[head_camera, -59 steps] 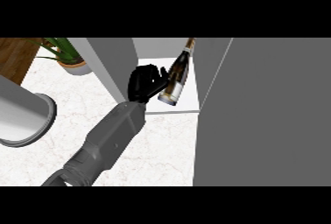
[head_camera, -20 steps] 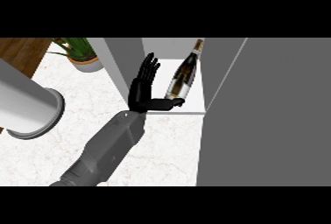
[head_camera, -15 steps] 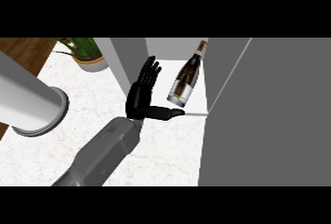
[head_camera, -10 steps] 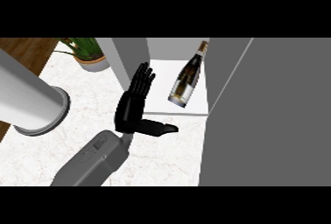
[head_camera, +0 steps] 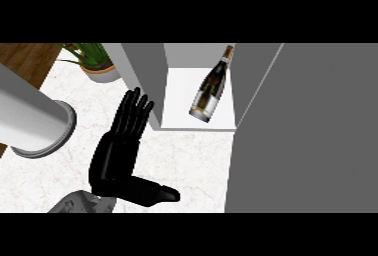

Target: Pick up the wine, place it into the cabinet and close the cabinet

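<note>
The left robot hand (head_camera: 118,150) is drawing back from the cabinet (head_camera: 199,123) over the worktop (head_camera: 184,155), fingers straight, thumb out, holding nothing. The wine (head_camera: 210,90) is standing inside the cabinet.

Kitchen: marble counter (head_camera: 184,160), cabinet (head_camera: 148,75).
</note>
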Controlling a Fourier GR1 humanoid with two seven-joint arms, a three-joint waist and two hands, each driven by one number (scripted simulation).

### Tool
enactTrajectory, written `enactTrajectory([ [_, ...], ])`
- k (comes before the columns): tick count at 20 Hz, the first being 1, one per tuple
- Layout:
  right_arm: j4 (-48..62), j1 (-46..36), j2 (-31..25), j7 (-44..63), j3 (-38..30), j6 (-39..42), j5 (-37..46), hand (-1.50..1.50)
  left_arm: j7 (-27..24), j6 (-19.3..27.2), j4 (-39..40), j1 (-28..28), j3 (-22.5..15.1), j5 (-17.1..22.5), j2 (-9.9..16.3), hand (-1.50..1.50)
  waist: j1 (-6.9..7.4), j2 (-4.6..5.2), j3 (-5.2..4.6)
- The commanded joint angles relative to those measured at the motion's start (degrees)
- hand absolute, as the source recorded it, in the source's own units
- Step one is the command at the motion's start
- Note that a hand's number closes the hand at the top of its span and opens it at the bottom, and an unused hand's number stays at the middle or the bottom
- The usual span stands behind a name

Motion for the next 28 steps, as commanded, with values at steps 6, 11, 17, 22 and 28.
enactTrajectory([
  [6,-5.4,3.68,-8.81,4.75,4.63,11.86,-4.83,1.5,-2.3,3.5,-12.68,14.46,1.51,-3.83,6.12,-1.5,-0.08,-0.02,-0.05],
  [11,-8.26,6.02,-8.49,8.79,10.64,13.09,-7.04,1.5,-2.44,2.54,-18.16,20.72,6.66,-3.39,10.6,-1.5,-0.35,0.12,-0.05],
  [17,-9.53,7.06,-4.81,10.85,19.75,11.25,-5.87,1.5,-6.35,-5.55,-23.66,33.54,14.87,2.16,15.98,-1.5,0.0,0.01,-0.08],
  [22,-10.58,5.49,-0.28,15.8,32.06,5.14,3.99,1.5,-8.54,-14.12,-25.42,42.57,24.45,7.08,19.87,-1.5,0.11,-0.15,-0.13],
  [28,-3.86,-8.76,2.2,19.57,41.29,-6.33,11.9,1.5,-8.76,-23.46,-23.6,48.1,33.9,11.72,22.39,-1.5,0.88,-0.04,-0.2],
])
